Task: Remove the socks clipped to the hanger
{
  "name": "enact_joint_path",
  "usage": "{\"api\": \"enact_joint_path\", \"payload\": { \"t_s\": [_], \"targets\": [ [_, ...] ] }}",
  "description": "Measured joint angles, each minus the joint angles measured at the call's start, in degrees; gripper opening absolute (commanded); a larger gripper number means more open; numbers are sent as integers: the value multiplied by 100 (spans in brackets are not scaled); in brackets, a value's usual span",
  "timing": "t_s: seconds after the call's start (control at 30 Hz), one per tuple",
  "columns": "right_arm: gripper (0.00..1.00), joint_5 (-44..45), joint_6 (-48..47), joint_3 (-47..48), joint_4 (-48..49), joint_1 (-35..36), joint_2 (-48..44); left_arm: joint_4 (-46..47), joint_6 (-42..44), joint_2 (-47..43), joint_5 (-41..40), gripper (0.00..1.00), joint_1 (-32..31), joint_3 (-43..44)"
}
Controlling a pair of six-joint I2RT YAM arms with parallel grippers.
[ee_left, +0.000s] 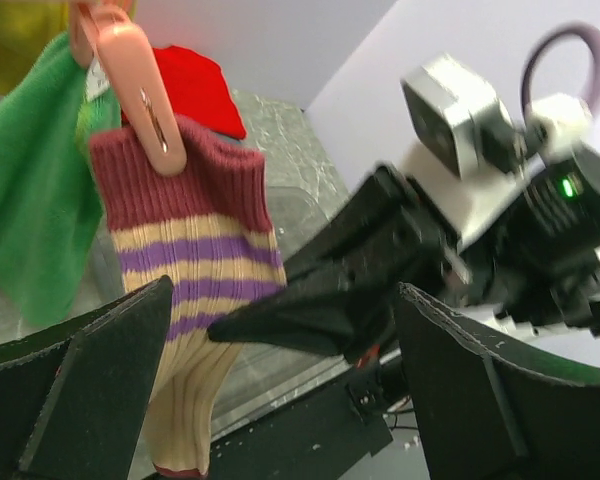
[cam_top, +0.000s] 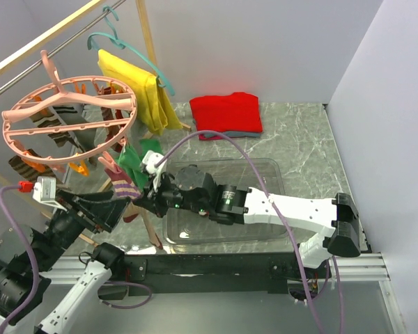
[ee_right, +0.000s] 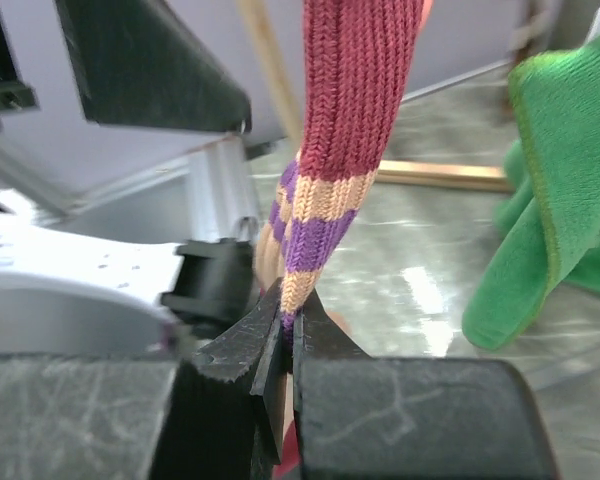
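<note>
Under the far left of the hanger [cam_top: 70, 118], brown striped socks [cam_top: 45, 124] hang from their clips, and I count those as work not yet touched. Below the hanger's near rim, my left end effector [cam_top: 118, 205] has its jaws wide apart and holds nothing, just beside the striped sock [ee_left: 195, 250]. That sock, maroon at the cuff with tan and purple bands, hangs from a pink clip [ee_left: 145, 110] on the hanger's near-right edge, with a green cloth [ee_left: 30, 200] clipped just beside it. My right end effector [ee_right: 285, 345] is closed tight on the striped sock's lower part, the fabric pinched between its fingertips, while the clip has the cuff. Right of the hanger and lower, a clear bin [cam_top: 265, 162] sits on the table [cam_top: 299, 139]. My read is that this sock is grasped but not freed. Every other sock I can see is on the hanger, so most of the job is left.
</note>
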Motion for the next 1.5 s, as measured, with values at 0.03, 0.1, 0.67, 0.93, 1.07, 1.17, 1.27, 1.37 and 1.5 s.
{"api": "enact_joint_path", "payload": {
  "t_s": [0.03,0.1,0.67,0.93,1.07,1.17,1.27,1.37,1.5],
  "targets": [
    [0,-227,151,0,-9,-76,-9,-35,0,-63,44,96,0,-26],
    [0,-599,391,0,-17,-208,-26,-98,-2,-129,118,96,0,-83],
    [0,-264,540,0,-254,-273,-44,-457,-737,1156,-1054,88,0,1394],
    [0,1565,-48,232,-459,125,101,-772,-1064,1947,-1714,85,0,1812],
    [0,2870,-546,310,-339,439,225,-776,-1158,2124,-1869,84,0,1620],
    [0,3657,-1014,313,-68,664,361,-743,-1222,2120,-1974,84,0,1449],
    [0,4273,-1532,310,304,855,487,-680,-1263,2162,-2061,83,0,1419],
    [0,4760,-2011,291,713,1040,525,-592,-1263,2251,-2186,83,0,1421],
    [0,5287,-2680,234,1480,1220,546,-514,-1263,2404,-2330,83,0,1421]
  ]
}}
